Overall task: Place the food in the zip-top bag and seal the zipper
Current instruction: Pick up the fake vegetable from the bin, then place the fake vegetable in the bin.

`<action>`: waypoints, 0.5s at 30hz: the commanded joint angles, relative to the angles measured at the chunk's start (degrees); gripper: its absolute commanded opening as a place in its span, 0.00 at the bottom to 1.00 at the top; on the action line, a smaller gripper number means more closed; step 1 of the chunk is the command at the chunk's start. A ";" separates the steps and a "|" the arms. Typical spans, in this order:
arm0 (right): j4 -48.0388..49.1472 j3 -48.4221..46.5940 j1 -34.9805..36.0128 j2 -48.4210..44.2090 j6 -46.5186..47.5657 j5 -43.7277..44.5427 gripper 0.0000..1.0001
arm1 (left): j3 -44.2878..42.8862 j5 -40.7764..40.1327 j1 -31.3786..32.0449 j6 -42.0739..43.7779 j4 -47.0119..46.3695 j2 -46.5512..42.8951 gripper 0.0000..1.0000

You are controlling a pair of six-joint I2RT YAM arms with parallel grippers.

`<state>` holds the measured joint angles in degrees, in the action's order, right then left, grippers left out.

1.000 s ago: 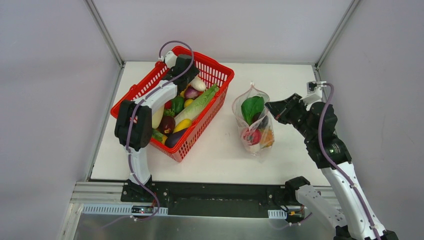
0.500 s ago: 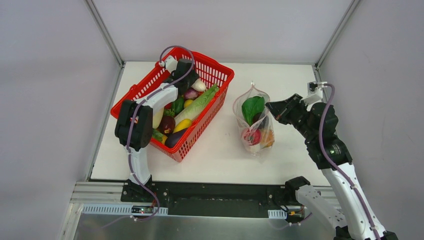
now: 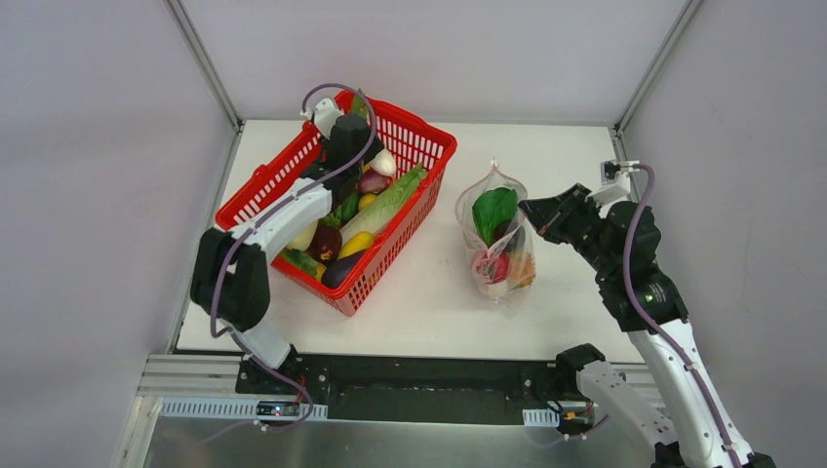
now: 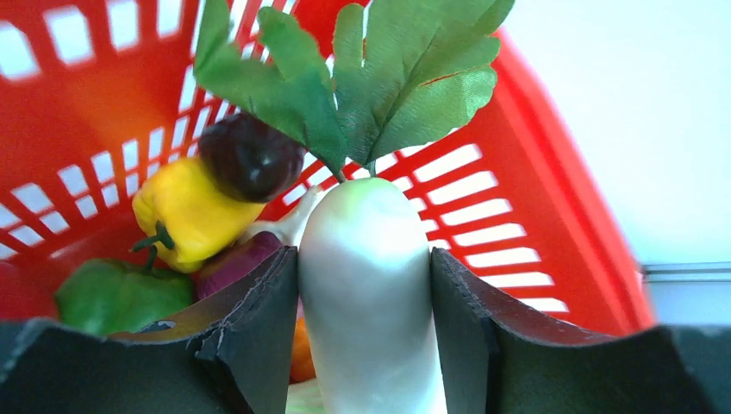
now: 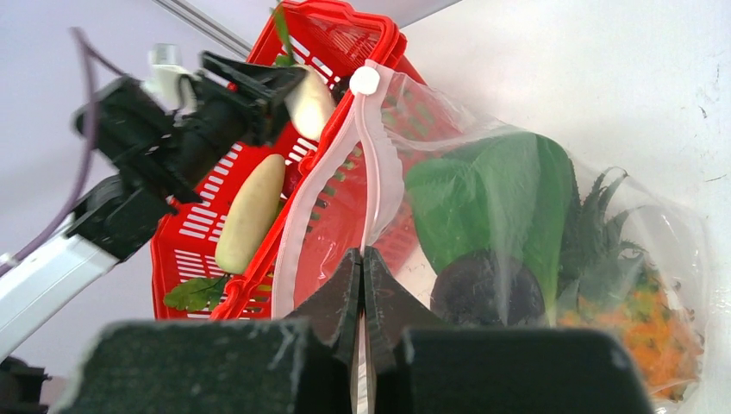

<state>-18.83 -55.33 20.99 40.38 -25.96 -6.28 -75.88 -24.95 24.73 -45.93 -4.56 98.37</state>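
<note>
My left gripper (image 4: 365, 332) is shut on a white radish (image 4: 371, 276) with green leaves (image 4: 379, 78); both pads press its sides. It hangs over the far corner of the red basket (image 3: 444, 146), and from above that gripper (image 3: 349, 125) has the leaves (image 3: 362, 102) poking past it. The clear zip-top bag (image 3: 497, 239) stands right of the basket and holds a green leafy vegetable (image 3: 491, 210), a red fruit (image 3: 491, 265), an orange pineapple (image 3: 524, 268) and a dark eggplant (image 5: 487, 289). My right gripper (image 5: 362, 267) is shut on the bag's mouth edge, beside the pink zipper (image 5: 379, 164).
The basket (image 4: 517, 172) still holds a yellow pepper (image 4: 185, 211), a green pepper (image 4: 116, 293), a dark purple piece (image 4: 250, 155), a long lettuce (image 3: 390, 200) and another pale radish (image 5: 250, 211). Grey walls with metal rails close in the white table (image 3: 419, 302) on three sides.
The left jaws have closed in on the radish, and the left arm has risen toward the basket's far corner, bringing the leaves above the rim. The right arm and bag stayed put.
</note>
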 commanded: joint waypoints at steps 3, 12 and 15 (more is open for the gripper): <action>3.19 0.12 0.07 -1.33 -0.31 -0.83 0.00 | 4.42 -6.33 2.11 8.89 -4.00 -12.72 0.19; 3.19 0.49 0.04 -1.59 -0.67 -2.29 0.00 | 12.45 0.01 4.34 14.17 -8.55 -23.25 0.19; 3.20 0.73 0.09 -1.90 -0.74 -2.50 0.00 | 15.06 5.94 4.36 16.96 -12.16 -25.98 0.20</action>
<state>-18.70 -54.61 20.99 39.64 -26.17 -7.77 -63.09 -26.00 28.56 -33.95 -10.20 76.84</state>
